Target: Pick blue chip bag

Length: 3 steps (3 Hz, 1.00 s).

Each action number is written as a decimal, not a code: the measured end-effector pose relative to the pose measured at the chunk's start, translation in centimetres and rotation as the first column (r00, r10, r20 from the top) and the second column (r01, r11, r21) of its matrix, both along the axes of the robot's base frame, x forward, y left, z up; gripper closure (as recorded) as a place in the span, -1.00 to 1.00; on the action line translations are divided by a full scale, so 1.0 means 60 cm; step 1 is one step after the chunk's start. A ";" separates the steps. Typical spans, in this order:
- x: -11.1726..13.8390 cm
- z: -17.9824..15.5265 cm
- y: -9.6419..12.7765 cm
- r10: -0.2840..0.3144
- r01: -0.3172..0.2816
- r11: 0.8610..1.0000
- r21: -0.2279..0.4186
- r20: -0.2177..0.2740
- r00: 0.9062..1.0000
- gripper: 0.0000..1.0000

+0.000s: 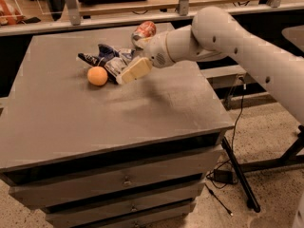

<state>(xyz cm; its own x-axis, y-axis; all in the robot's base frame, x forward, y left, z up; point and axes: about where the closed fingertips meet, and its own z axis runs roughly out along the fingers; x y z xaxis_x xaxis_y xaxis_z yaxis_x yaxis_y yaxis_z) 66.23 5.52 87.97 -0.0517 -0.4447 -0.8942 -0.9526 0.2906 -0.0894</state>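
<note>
The blue chip bag point(105, 58) lies crumpled and flat on the grey table top point(85, 122), dark blue with white patches, toward the back. My gripper point(132, 71) reaches in from the right on a white arm. Its cream-coloured fingertips are at the bag's right edge, overlapping it in the view. An orange ball point(97, 76) sits just in front of the bag on the left. A red soda can point(144, 31) lies on its side behind the gripper.
The table is a grey drawer cabinet with its front edge point(114, 151) facing the camera. A shelf with metal posts point(71, 4) runs along the back. Cables and a stand leg point(237, 170) are on the floor at the right.
</note>
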 end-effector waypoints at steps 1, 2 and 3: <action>0.043 -0.028 0.060 -0.027 0.027 0.999 -0.022 0.002 1.000 -1.00; 0.050 -0.040 0.074 -0.022 0.022 1.000 -0.022 -0.002 1.000 -1.00; 0.051 -0.049 0.084 -0.008 0.008 1.000 -0.026 -0.007 1.000 -0.66</action>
<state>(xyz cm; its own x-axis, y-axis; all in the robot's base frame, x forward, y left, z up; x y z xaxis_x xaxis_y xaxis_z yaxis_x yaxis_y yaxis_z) 69.29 10.54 85.00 -0.0614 -0.4675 -0.8818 -0.9510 0.2956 -0.0905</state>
